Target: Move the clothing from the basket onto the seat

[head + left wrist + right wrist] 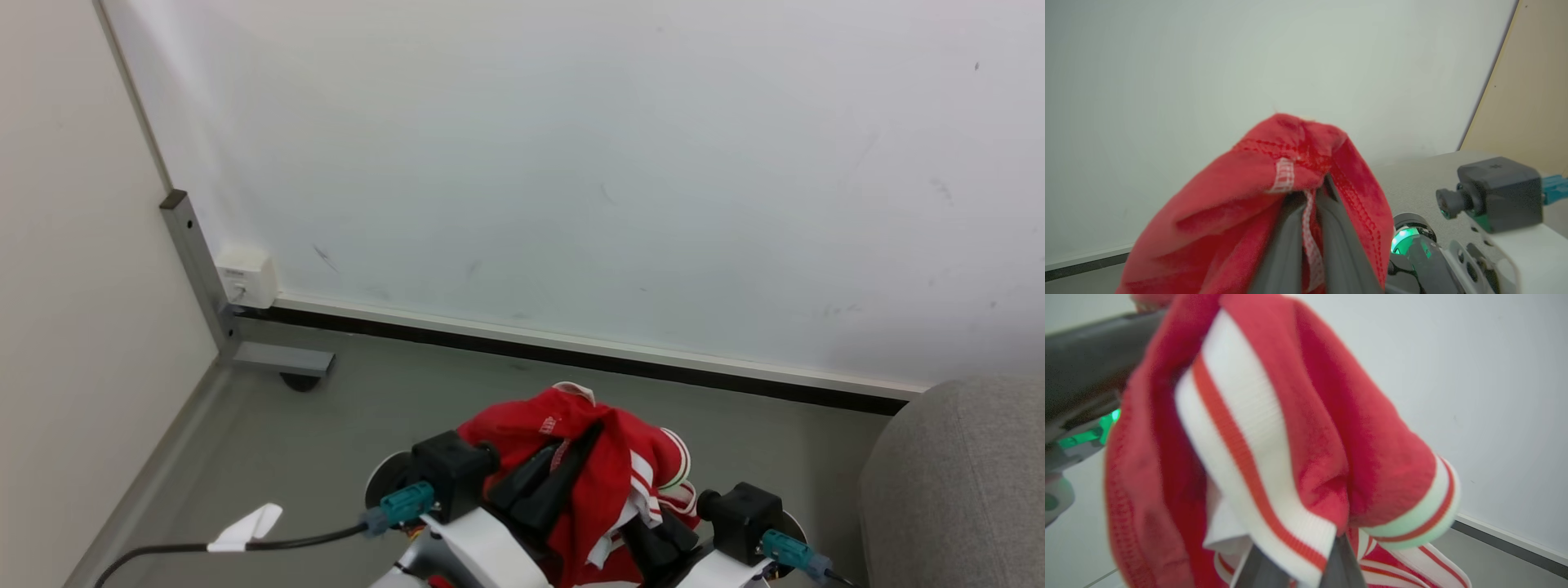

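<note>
The clothing (588, 457), a red jersey with white panels and red-white striped trim, hangs bunched in the air low in the head view between both grippers. My left gripper (571, 453) is shut on a red seam of the clothing (1274, 179); in the left wrist view its fingers (1286, 245) pinch the seam. My right gripper (653, 543) sits just right of it, closed on the striped-trim part of the clothing (1257, 428), which drapes over its fingers (1341, 563). The seat (955, 482), a light-grey sofa, shows its rounded edge at the lower right. The basket is out of view.
A white wall with a dark baseboard (571, 347) runs across ahead, above grey floor. At the left stand a grey metal post (192, 253) with a foot and caster, and a white wall box (245, 278). A black cable with a white tag (245, 531) trails at lower left.
</note>
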`<state>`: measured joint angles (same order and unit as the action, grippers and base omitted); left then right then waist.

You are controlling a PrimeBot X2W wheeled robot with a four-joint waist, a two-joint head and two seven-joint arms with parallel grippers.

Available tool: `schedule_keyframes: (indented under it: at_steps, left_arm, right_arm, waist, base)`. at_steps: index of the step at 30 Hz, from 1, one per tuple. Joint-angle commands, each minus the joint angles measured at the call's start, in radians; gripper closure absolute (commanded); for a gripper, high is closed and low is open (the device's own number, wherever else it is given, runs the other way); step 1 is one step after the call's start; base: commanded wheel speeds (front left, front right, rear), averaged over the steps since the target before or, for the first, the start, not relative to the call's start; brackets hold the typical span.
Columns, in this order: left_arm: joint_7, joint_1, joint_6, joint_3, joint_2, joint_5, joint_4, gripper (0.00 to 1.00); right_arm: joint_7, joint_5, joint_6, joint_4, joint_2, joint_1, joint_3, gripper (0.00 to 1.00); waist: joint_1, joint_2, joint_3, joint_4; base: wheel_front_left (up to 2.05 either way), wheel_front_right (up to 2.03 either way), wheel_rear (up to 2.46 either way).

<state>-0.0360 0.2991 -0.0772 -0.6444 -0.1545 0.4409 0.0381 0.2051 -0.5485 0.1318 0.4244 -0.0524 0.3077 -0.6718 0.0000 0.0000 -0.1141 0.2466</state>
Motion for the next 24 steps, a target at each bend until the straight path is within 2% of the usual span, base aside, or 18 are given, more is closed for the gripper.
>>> schedule_keyframes:
  at_steps: [1, 8, 11, 12, 13, 14, 24]
  left_arm:
    - [-0.006, -0.011, 0.005, 0.010, -0.010, 0.002, 0.007, 1.00]
    - [-0.023, -0.020, 0.026, 0.033, -0.023, 0.010, 0.021, 1.00]
    - [-0.031, -0.025, 0.033, 0.034, -0.025, 0.009, 0.032, 0.64]
    - [-0.036, -0.026, 0.034, 0.034, -0.025, 0.008, 0.036, 0.40]
    - [-0.037, -0.027, 0.034, 0.034, -0.024, 0.008, 0.039, 0.04]
    - [-0.039, -0.027, 0.035, 0.032, -0.024, 0.006, 0.042, 0.00]
    - [-0.064, -0.050, 0.032, 0.021, -0.042, 0.004, 0.060, 0.00]
  right_arm:
    - [0.017, -0.011, -0.002, 0.009, 0.001, 0.015, -0.006, 1.00]
    - [0.042, -0.027, -0.002, 0.026, 0.001, 0.001, -0.003, 1.00]
    - [0.049, -0.029, -0.002, 0.018, -0.004, -0.014, 0.014, 1.00]
    - [0.052, -0.030, -0.002, 0.012, -0.007, -0.019, 0.022, 1.00]
    - [0.053, -0.033, -0.002, 0.008, -0.010, -0.023, 0.029, 1.00]
    - [0.053, -0.036, -0.002, 0.003, -0.016, -0.026, 0.038, 1.00]
    - [0.059, -0.055, -0.002, -0.065, -0.044, 0.007, 0.143, 1.00]
  waist:
    - [0.0000, 0.0000, -0.003, 0.002]
    - [0.0000, 0.0000, 0.005, -0.020]
    - [0.0000, 0.0000, 0.009, -0.033]
    - [0.0000, 0.0000, 0.011, -0.039]
    - [0.0000, 0.0000, 0.013, -0.045]
    - [0.0000, 0.0000, 0.015, -0.051]
    - [0.0000, 0.0000, 0.044, -0.157]
  base:
    - [0.00, 0.00, 0.00]
    - [0.00, 0.00, 0.00]
    - [0.00, 0.00, 0.00]
    - [0.00, 0.00, 0.00]
    - [0.00, 0.00, 0.00]
    - [0.00, 0.00, 0.00]
    - [0.00, 0.00, 0.00]
